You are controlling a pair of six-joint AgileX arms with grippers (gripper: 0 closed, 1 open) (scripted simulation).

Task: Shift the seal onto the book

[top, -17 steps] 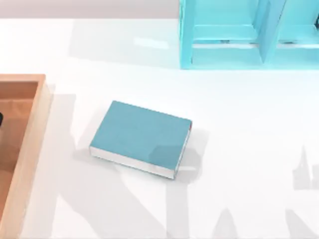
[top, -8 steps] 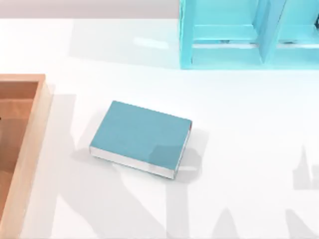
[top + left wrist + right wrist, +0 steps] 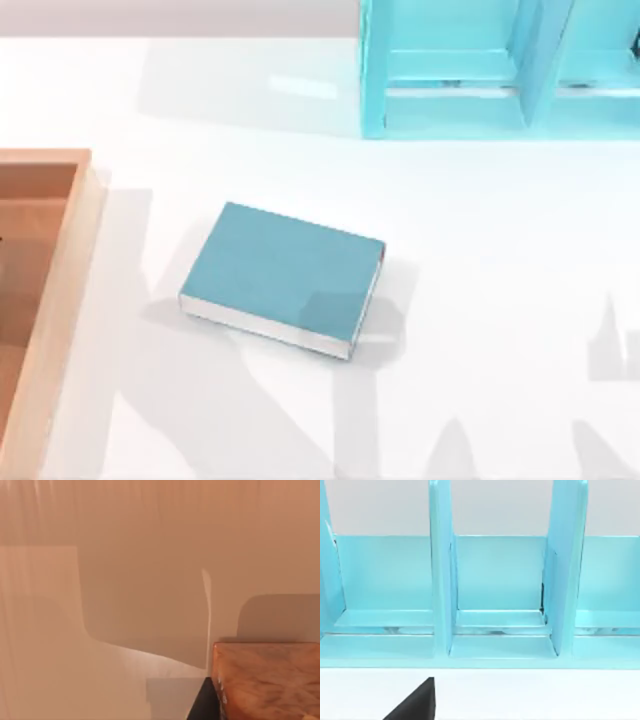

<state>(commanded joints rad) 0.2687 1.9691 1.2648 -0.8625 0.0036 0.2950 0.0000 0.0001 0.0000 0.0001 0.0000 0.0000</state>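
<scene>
Seal, wood-grained block, sits close under the left wrist camera, apparently inside the wooden tray left of the book. Left arm looks nearer; book's long axis runs toward the tray. Left end effector's grip state: cannot tell.

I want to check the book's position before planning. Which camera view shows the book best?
The top view: the book lies flat on the white table, its whole cover and white page edges visible. The left wrist view shows a wooden surface and an orange-brown block, the right wrist view the light-blue shelf; neither includes the book.
</scene>
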